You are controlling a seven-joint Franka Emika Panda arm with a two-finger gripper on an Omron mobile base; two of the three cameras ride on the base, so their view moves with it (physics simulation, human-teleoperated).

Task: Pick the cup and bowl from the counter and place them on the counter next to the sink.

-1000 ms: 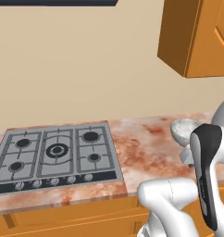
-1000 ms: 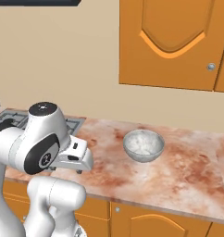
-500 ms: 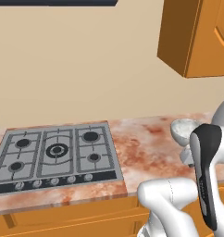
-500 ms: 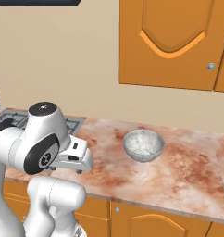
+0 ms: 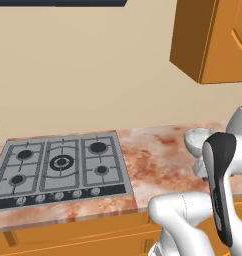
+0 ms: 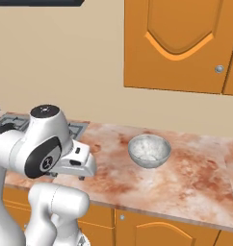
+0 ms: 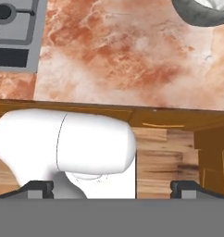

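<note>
My arm moved slightly since earlier; my gripper (image 7: 112,187) stayed spread wide, holding nothing, high above, by counter's front edge. Bowl (image 6: 148,151) sat mid-frame right base view, stove (image 5: 58,167) far left.

Left base view: from behind and left of the arm, facing forward and down over the tabletop (image 5: 158,165), gas hob (image 5: 58,167) to its left, bowl (image 5: 199,140) at its right edge. Right base view: from behind and right, same tabletop (image 6: 195,178), bowl (image 6: 148,151) near centre, hob corner at far left. Hand view: looks straight down on the tabletop's (image 7: 127,55) front edge, from high above; hob corner (image 7: 14,32) and bowl rim (image 7: 197,16) shared with both base views.
</note>
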